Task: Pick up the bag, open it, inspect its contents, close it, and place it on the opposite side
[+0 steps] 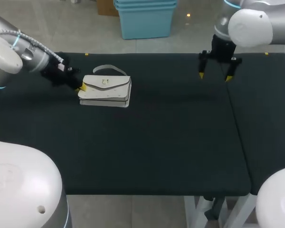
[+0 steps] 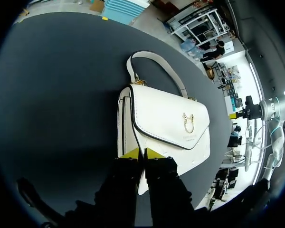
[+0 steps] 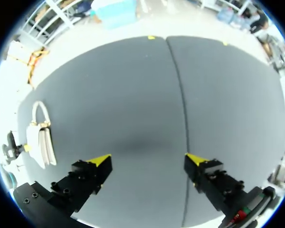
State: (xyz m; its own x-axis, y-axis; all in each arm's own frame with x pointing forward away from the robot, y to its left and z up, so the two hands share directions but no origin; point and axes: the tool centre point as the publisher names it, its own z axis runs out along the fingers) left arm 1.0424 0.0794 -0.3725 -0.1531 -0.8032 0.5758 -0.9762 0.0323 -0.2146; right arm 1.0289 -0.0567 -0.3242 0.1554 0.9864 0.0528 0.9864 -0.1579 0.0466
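Lying flat near the far left corner of the black surface [image 1: 171, 142] in the head view, the white bag [image 1: 105, 90] points its handle [image 1: 108, 69] toward the far edge. The left gripper [image 1: 80, 87] meets its left end, and the right gripper [image 1: 214, 76] hangs near the far edge, well apart from it. From the left wrist, the fingers nearly meet, pinching the thin edge of the bag's end. From the right wrist, the fingers stand wide apart above bare surface, with the bag far off to one side.
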